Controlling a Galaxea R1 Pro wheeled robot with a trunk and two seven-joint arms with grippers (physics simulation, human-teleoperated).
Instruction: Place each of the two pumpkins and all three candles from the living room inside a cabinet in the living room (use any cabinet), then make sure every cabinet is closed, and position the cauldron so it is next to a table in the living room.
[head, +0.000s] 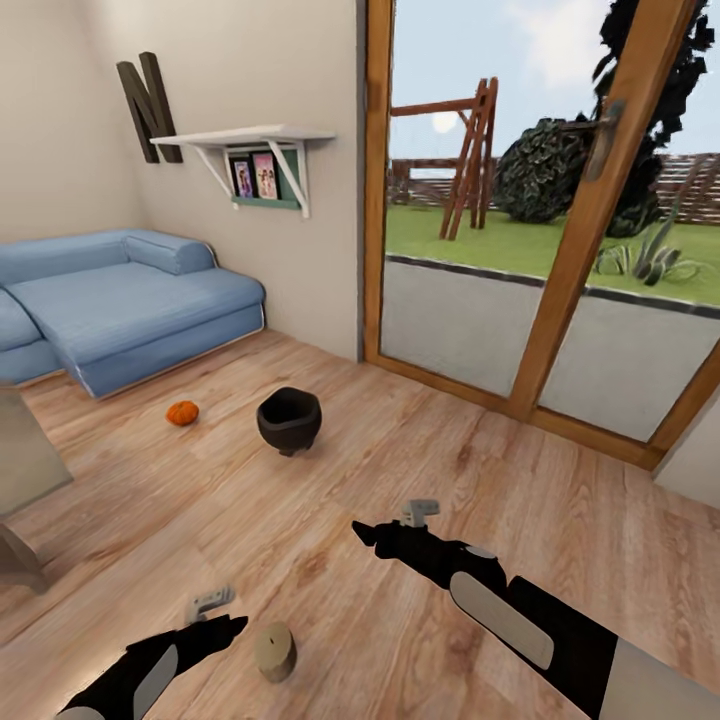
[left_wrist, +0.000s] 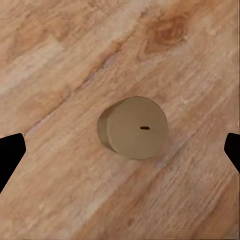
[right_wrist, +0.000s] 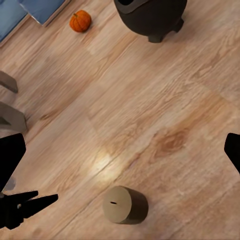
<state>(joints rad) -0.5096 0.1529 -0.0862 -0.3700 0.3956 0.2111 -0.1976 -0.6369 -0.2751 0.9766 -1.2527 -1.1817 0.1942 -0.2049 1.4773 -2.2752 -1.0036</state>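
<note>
Pale blue fabric sofa against the back wall, well clear of the work; glossy beige-grey low table cut off at the near left edge, slanted legs visible; round-bellied black cauldron standing upright on the wood floor, well apart from that table, so that step not yet done; small round orange pumpkin on the floor just beside the cauldron, near the sofa corner; short stubby beige candle standing upright right below the left gripper; left wrist view shows it centred between the spread fingertips, jaws released, nothing held; right gripper also spread wide and empty, hovering mid-floor

Risks (judgement): the candle is on its flat base, so a closing finger hitting off-centre would likely knock it over; descending too far jams the fingertips into the floor; the arms are near each other, so a right-arm swing could clip the left; no dark-brown cabinet visible here
</note>
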